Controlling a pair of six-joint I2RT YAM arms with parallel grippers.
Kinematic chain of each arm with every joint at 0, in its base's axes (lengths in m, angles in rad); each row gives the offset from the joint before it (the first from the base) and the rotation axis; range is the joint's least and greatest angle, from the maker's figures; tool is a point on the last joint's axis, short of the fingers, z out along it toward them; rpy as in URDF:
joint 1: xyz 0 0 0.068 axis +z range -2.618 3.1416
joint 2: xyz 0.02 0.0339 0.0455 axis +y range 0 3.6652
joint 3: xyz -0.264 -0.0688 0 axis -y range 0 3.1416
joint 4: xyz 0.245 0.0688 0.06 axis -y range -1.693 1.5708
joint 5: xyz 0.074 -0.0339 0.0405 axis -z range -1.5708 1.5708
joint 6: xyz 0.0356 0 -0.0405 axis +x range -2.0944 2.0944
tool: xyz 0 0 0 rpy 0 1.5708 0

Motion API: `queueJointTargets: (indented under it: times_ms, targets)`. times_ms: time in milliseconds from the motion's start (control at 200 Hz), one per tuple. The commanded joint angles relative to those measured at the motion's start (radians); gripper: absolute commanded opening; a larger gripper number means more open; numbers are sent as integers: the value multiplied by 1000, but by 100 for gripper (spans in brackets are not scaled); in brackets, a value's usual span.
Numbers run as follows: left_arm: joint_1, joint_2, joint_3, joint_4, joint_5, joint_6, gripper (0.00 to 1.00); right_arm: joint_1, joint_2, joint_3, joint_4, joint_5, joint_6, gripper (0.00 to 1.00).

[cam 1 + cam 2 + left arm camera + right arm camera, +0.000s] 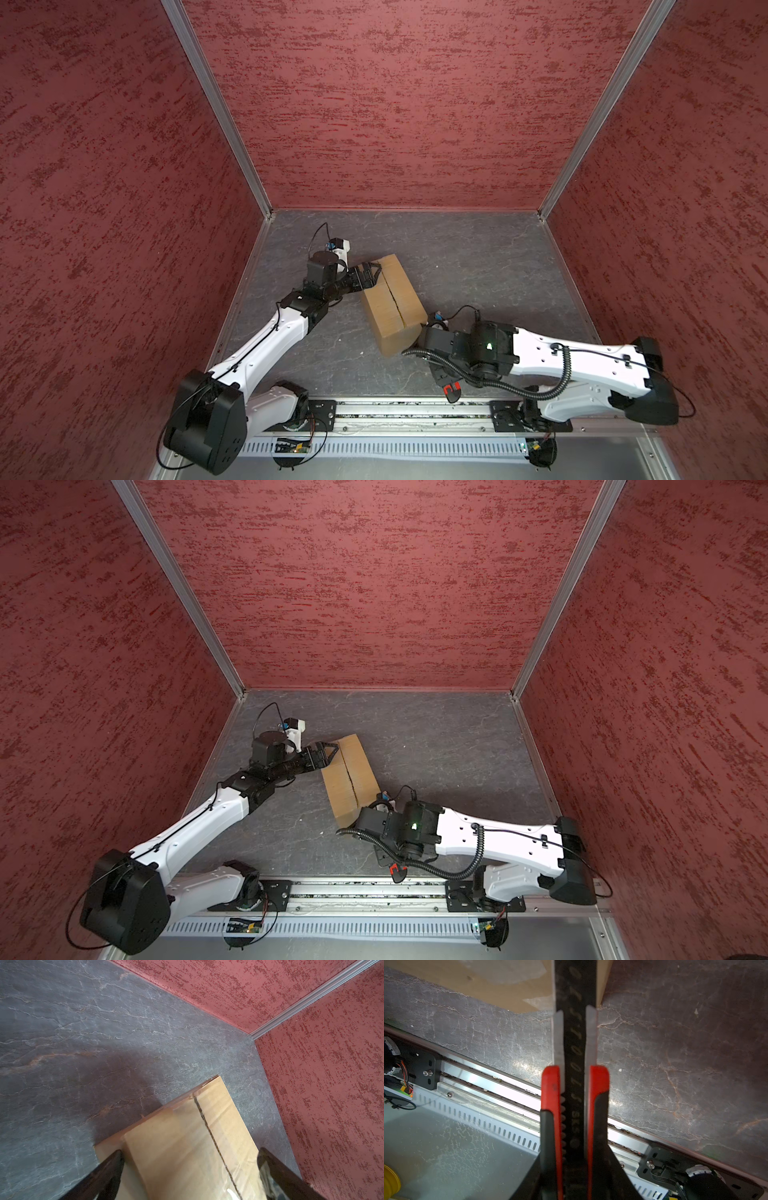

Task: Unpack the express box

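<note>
Now: express box (392,299) runs back-to-front on bench; my left gripper (191,1157) gapes astride far end, right gripper (575,1167) clamps knife (575,1084) at near end.

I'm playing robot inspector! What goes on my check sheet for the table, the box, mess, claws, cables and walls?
Surface: grey stone-look tabletop, veined.
Job's things: express box lies slantwise, flaps shut, ragged dark slit along its centre seam.
Clutter: a few pale specks; nothing else seen.
Claws: left claw open over the box's far end; right claw shut on a red-and-black utility knife, pointing toward the box's near corner.
Cables: ribbed black hose and coiled cord hang along the right arm.
Surroundings: red textured walls on three sides; metal rail in front.
</note>
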Motion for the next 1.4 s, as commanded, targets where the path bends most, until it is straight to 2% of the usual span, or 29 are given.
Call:
queueJointTargets:
  times_ms: [0,1398]
  targets:
    - [1,9,-16,29,8,-2,100,3,-17,-3,8,-5,24,2]
    - [-38,23,-42,69,20,-17,100,-2,39,70,9,27,-11,3]
